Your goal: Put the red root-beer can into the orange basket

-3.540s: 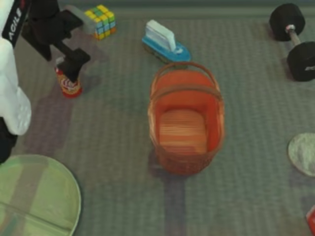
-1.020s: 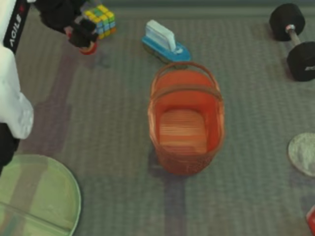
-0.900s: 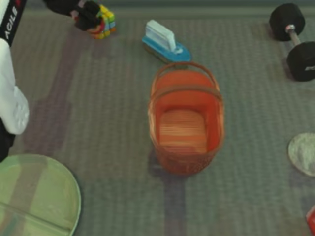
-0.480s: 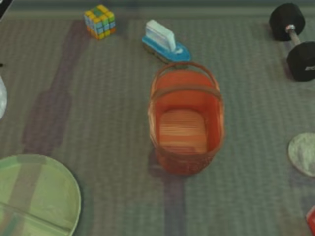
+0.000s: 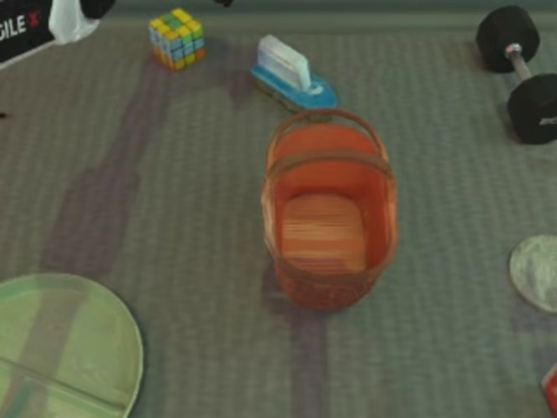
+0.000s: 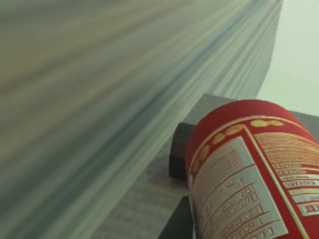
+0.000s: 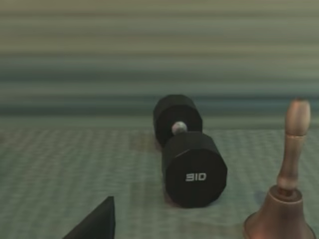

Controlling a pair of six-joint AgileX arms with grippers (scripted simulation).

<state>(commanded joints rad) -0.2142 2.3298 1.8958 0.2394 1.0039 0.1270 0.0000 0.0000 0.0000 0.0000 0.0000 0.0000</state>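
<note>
The left AgileX arm (image 5: 39, 24) shows in the top view only as a white link with a black lettered panel at the far left corner of the table's back edge, left of the multicoloured puzzle cube (image 5: 177, 37) and well apart from it; the rest of that arm lies out of view. In its wrist view the left gripper (image 6: 199, 194) has a dark, blocky finger (image 6: 180, 149) pressed against the side of the small red root-beer can with its cream-and-gold printed label (image 6: 254, 174), clamping it. The right arm does not appear from above; its wrist view shows only one black, pointed fingertip (image 7: 94, 224) of the right gripper.
</note>
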